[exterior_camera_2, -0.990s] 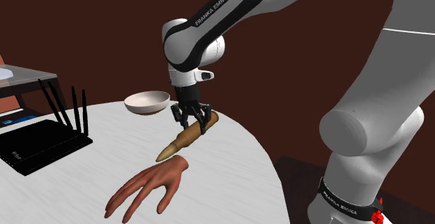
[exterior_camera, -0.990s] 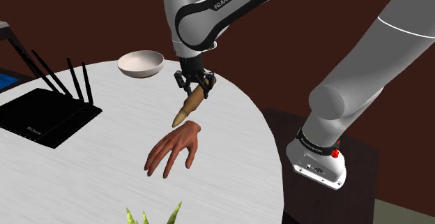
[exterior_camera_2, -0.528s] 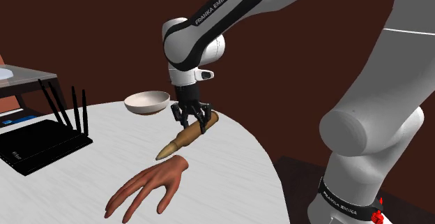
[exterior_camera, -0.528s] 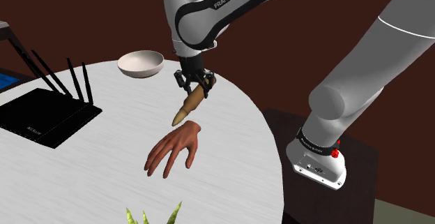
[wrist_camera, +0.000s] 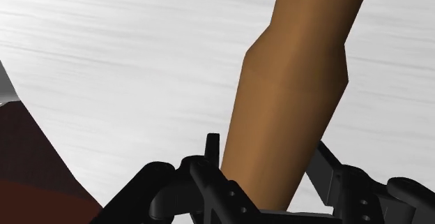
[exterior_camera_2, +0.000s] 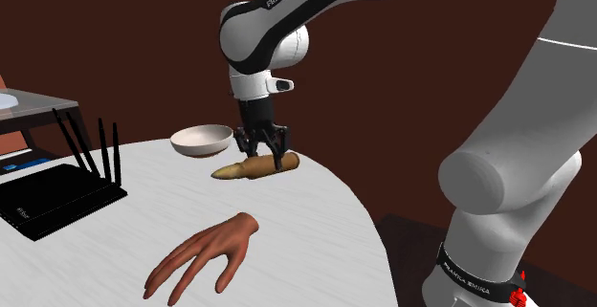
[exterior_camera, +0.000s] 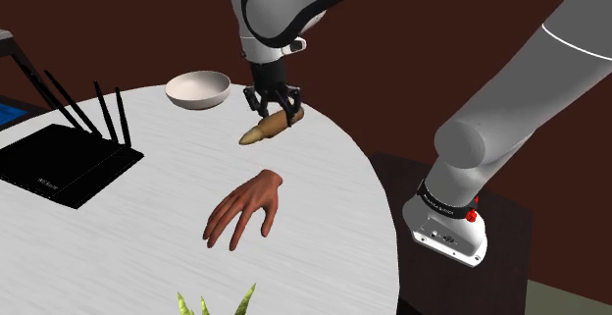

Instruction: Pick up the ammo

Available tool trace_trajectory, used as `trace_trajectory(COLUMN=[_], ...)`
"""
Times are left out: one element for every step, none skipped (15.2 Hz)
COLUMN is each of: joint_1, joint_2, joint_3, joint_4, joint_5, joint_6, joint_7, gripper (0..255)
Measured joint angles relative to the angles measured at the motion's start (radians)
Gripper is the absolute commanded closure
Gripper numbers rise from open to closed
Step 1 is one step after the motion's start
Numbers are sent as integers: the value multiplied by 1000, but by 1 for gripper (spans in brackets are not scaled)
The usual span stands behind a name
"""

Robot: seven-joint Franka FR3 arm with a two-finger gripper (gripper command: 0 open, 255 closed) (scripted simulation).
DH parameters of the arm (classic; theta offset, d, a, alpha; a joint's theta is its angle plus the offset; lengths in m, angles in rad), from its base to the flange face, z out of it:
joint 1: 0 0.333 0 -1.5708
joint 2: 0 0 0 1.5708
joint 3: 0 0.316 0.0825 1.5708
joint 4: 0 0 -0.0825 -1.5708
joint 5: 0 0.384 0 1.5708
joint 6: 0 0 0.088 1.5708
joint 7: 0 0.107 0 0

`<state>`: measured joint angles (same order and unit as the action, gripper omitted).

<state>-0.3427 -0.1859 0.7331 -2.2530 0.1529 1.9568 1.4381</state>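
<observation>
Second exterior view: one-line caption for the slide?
Black gripper shut on the brown cartridge, holding it over the white table between a bowl and a model hand.

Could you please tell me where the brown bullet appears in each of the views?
Shoulder view: bullet upper middle, just right of the bowl.
Second exterior view: bullet near centre, right of the bowl.
Wrist view: bullet extends away from the gripper.
Shared landmark: the gripper shut on its blunt end.
</observation>
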Motion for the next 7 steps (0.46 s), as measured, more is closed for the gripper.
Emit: trace_trajectory(joint_1=[0, 0, -1, 0, 0, -1, 0], joint_2=[-6, -14, -15, -25, -26, -32, -35], joint_3=[-3, -7, -8, -12, -13, -17, -17], joint_4=[12, 19, 30, 36, 46, 57, 63], joint_5=[2, 5, 5, 10, 10, 11, 13], joint_6=[-18, -31, -43, -57, -68, -84, -92], joint_7=[-3, -7, -7, -11, -11, -14, -14], gripper=[255, 255, 255, 255, 255, 255, 255])
